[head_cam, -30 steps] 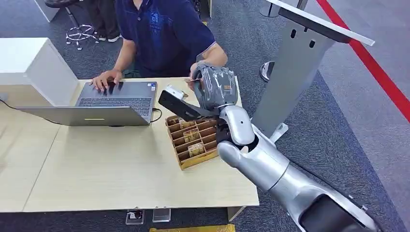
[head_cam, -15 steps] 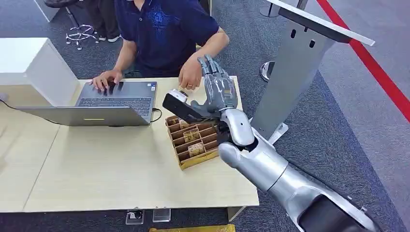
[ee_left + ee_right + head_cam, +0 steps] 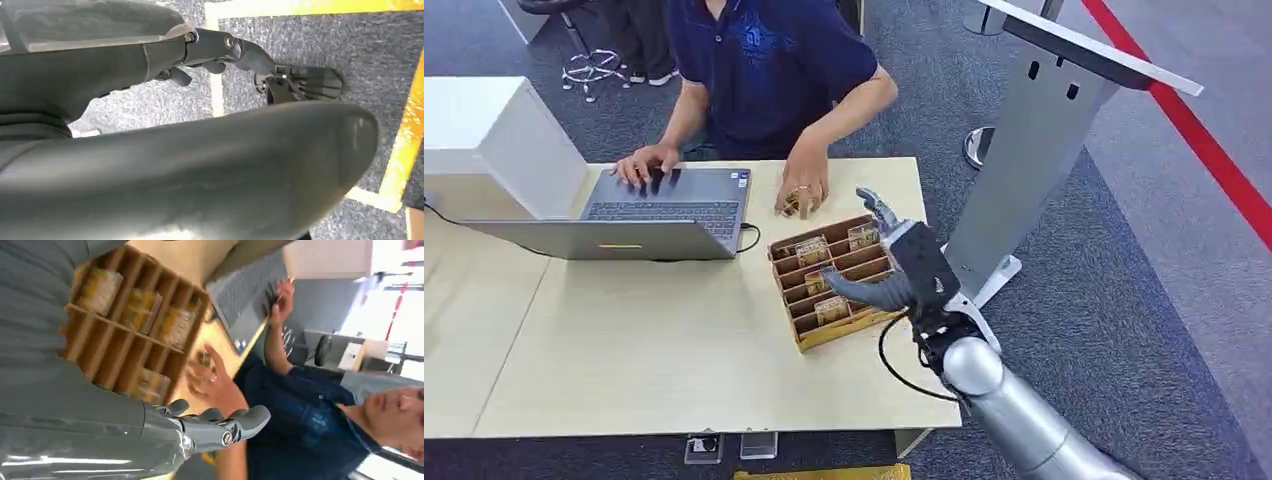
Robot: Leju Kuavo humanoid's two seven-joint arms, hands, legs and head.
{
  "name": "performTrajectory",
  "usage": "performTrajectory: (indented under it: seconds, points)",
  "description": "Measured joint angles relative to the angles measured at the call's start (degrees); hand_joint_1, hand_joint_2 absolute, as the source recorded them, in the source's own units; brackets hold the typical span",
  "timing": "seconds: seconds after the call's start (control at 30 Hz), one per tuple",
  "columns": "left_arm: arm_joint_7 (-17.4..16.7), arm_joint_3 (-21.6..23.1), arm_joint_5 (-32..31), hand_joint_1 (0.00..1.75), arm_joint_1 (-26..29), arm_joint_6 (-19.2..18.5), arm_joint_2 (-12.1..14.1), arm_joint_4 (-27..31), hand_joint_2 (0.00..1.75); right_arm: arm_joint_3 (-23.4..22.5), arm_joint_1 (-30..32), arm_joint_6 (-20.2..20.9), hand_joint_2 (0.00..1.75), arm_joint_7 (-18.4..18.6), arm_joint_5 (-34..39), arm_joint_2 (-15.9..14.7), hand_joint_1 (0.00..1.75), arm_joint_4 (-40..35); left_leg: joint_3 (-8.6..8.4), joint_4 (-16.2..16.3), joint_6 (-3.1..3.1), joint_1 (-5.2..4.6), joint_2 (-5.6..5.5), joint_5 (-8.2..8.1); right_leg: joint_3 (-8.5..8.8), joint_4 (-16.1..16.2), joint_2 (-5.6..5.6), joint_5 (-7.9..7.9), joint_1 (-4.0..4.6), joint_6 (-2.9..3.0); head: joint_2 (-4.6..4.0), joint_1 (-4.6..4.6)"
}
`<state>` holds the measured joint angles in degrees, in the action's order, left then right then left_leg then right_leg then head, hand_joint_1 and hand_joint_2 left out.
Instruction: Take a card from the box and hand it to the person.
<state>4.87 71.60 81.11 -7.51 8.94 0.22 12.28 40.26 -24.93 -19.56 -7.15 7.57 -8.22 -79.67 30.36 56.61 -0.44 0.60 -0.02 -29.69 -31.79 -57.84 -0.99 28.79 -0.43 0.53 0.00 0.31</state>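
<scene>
The wooden box with slotted compartments stands near the table's right edge, with card packs in a few slots. My right hand hovers low over the box's right side, fingers spread and holding nothing. The right wrist view looks past this hand to the box. The person's hand rests on the table just behind the box, with a small yellowish card at its fingers. My left hand hangs beside my body over the carpet, fingers extended and holding nothing.
An open laptop lies at the back left of the table, and the person's other hand is on its keyboard. A white cabinet stands at far left. A grey stand rises right of the table.
My right hand has dropped from up near the person's hand and drawn back to the box. The person's hand has come down to the table with the card.
</scene>
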Motion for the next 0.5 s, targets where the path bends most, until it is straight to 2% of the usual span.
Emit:
performTrajectory:
  seconds: [0.07,0.17,0.37,0.5]
  points:
    - [0.4,0.0,0.5,0.00,0.2,0.2,0.1,0.0,0.00,-1.5,3.4,0.9,1.75,-2.2,3.3,-1.6,0.00,-2.6,-0.07,0.0,-0.03,0.00,0.05,-0.03,0.03,0.0,0.09,0.00,0.00,0.00,0.00,-0.31]
    - [0.9,-0.1,1.0,0.00,0.5,0.2,0.2,0.0,0.00,-3.8,9.2,1.2,1.75,-4.7,5.6,-3.1,0.00,-6.2,-0.04,0.0,-0.04,0.00,-0.01,-0.04,0.04,0.0,0.00,0.01,0.00,-0.01,0.00,-0.13]
    - [1.6,-0.1,1.2,0.00,0.8,0.3,0.4,0.0,0.00,-7.2,17.4,0.8,1.75,-6.3,4.4,-4.5,0.00,-10.3,-0.05,0.0,-0.04,0.00,0.02,-0.04,0.05,0.0,0.02,0.01,0.00,0.00,0.00,-0.20]
    - [1.6,-0.2,1.7,0.00,0.9,0.3,0.5,0.0,0.00,-8.6,20.6,2.4,1.75,-7.4,4.8,-4.6,0.00,-11.2,-0.05,0.0,-0.04,0.00,0.02,-0.04,0.05,0.0,0.03,0.01,0.00,0.00,0.00,-0.20]
